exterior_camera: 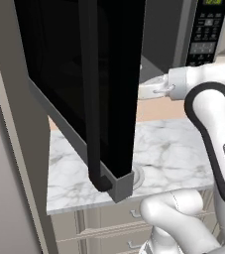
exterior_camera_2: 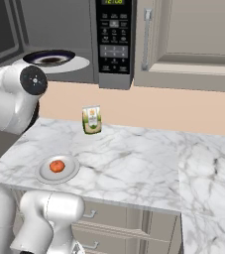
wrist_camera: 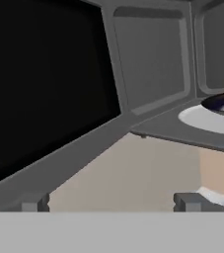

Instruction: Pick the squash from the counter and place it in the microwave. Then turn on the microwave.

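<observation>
The squash point(exterior_camera_2: 57, 166), a small orange-red lump, lies on a white plate point(exterior_camera_2: 43, 173) near the front left of the marble counter point(exterior_camera_2: 134, 158). The microwave point(exterior_camera_2: 114, 39) hangs above it, and its black door point(exterior_camera: 109, 74) is swung wide open toward me. Inside the cavity rests a glass turntable point(exterior_camera_2: 54, 59). My gripper point(wrist_camera: 111, 202) is open with nothing between its fingertips point(wrist_camera: 187, 201). It is raised at the level of the microwave mouth, well above the squash, and faces the inner door and the cavity floor point(wrist_camera: 158, 126).
A green-and-white carton point(exterior_camera_2: 91, 119) stands at the back of the counter against the beige wall. The open door's lower corner point(exterior_camera: 121, 186) hangs over the counter front, with the plate's rim point(exterior_camera: 140, 176) just behind it. Closed cabinet doors point(exterior_camera_2: 193, 34) sit right of the microwave.
</observation>
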